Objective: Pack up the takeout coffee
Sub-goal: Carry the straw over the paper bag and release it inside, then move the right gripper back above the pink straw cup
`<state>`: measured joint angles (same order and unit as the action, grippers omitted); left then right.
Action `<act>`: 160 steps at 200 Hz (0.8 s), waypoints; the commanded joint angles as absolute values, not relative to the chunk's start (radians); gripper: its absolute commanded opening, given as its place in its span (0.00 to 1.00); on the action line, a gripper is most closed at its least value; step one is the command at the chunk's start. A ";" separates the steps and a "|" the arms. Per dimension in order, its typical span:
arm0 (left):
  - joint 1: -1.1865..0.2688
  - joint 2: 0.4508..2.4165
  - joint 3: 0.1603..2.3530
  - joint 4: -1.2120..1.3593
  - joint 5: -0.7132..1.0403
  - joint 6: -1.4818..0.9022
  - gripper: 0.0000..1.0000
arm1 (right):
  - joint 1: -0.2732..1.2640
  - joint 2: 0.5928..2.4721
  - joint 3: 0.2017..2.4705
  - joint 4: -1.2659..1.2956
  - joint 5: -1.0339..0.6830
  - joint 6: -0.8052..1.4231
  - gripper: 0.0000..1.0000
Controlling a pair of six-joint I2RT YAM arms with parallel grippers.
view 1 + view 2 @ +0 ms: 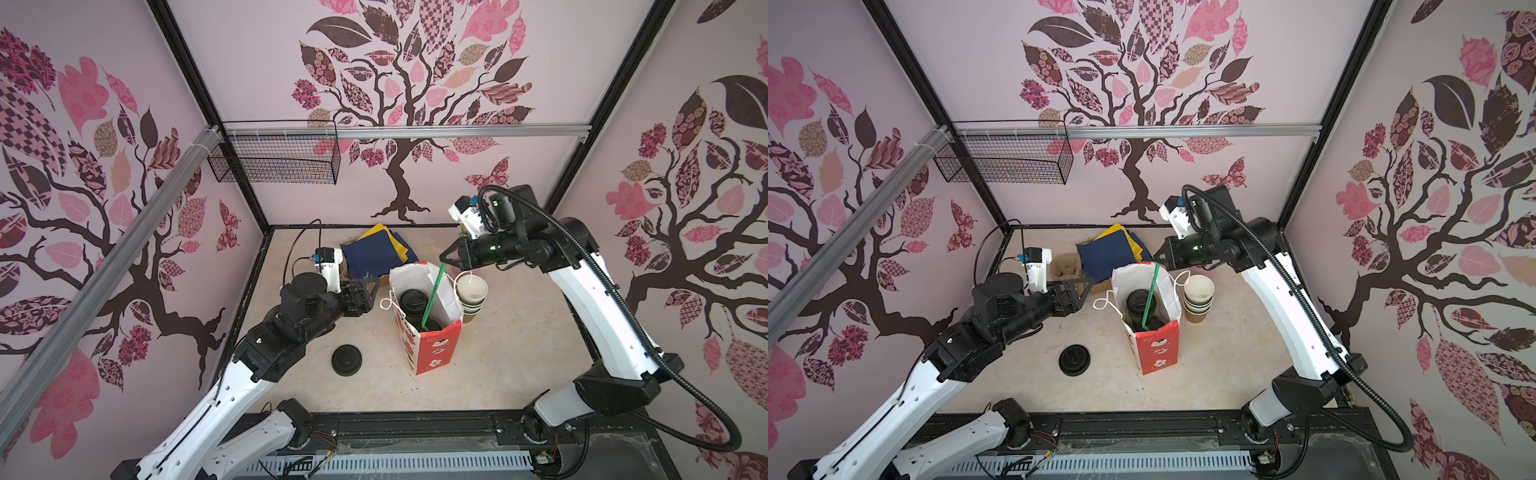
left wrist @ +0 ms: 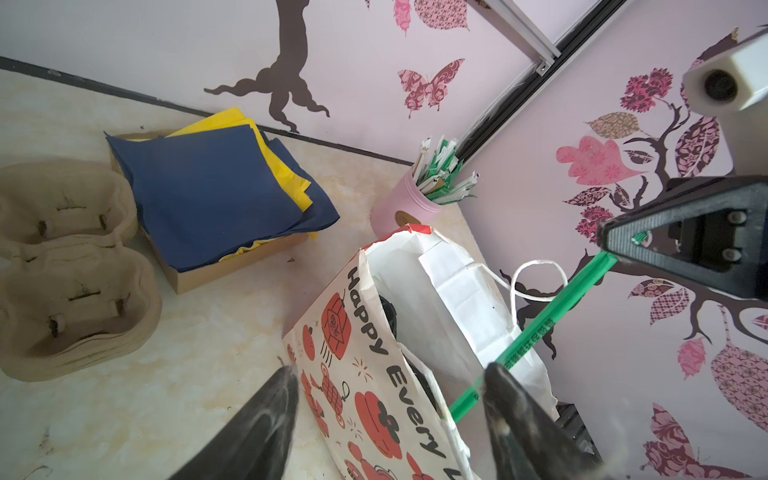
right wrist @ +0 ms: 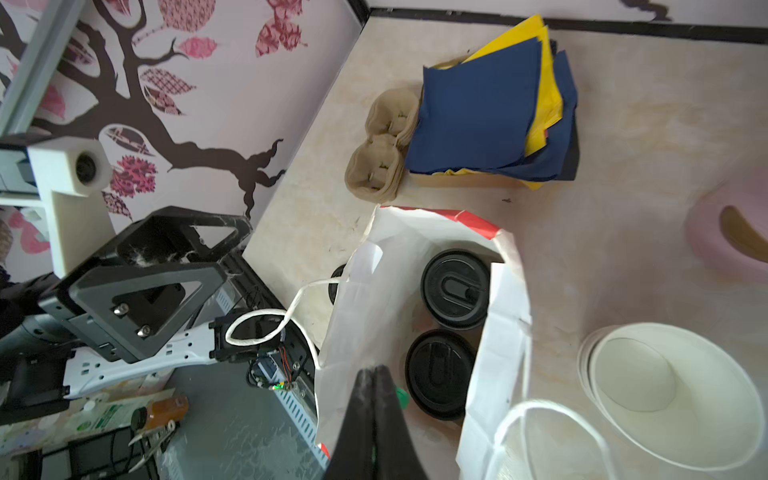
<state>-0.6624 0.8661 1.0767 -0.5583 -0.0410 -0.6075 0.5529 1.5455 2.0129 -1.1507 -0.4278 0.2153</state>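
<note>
Two lidded coffee cups point(image 3: 455, 289) sit inside paper bag point(image 1: 436, 349), under right gripper point(image 1: 442, 259), which is pinched tight on green straw point(image 1: 432, 295). Left gripper point(image 1: 376, 293) beside bag, agape, empty.

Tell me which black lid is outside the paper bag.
The loose lid lying flat on the table beside the paper bag; the other two cap the coffee cups inside it.

The bag point(image 1: 436, 351) is red and white, cup lids point(image 3: 455, 289) black, straw point(image 1: 433, 296) green, napkins point(image 1: 374, 255) navy and yellow.
</note>
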 commanded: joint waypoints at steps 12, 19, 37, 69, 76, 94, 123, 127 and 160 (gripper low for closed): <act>-0.660 0.876 1.049 -0.568 -0.059 -0.614 0.72 | 0.600 1.615 1.970 -1.152 -0.439 0.191 0.00; -0.660 0.881 1.048 -0.569 -0.060 -0.614 0.72 | 0.606 1.627 1.952 -1.140 -0.454 0.192 0.00; -0.660 0.890 1.051 -0.579 -0.062 -0.614 0.72 | 0.626 1.669 1.939 -1.129 -0.472 0.180 0.00; -0.660 0.898 1.051 -0.580 -0.074 -0.612 0.72 | 0.634 1.725 1.898 -1.079 -0.491 0.183 0.00; -0.660 0.899 1.051 -0.578 -0.076 -0.608 0.72 | 0.636 1.734 1.885 -1.067 -0.501 0.182 0.00; -0.660 0.903 1.051 -0.574 -0.080 -0.604 0.72 | 0.638 1.747 1.860 -1.034 -0.517 0.188 0.07; -0.660 0.916 1.051 -0.563 -0.080 -0.607 0.72 | 0.639 1.758 1.874 -1.029 -0.490 0.189 0.32; -0.660 0.918 1.051 -0.562 -0.079 -0.607 0.72 | 0.640 1.758 1.885 -1.033 -0.477 0.188 0.35; -0.660 0.934 1.053 -0.533 -0.078 -0.607 0.72 | 0.606 1.729 2.037 -1.057 -0.365 0.207 0.41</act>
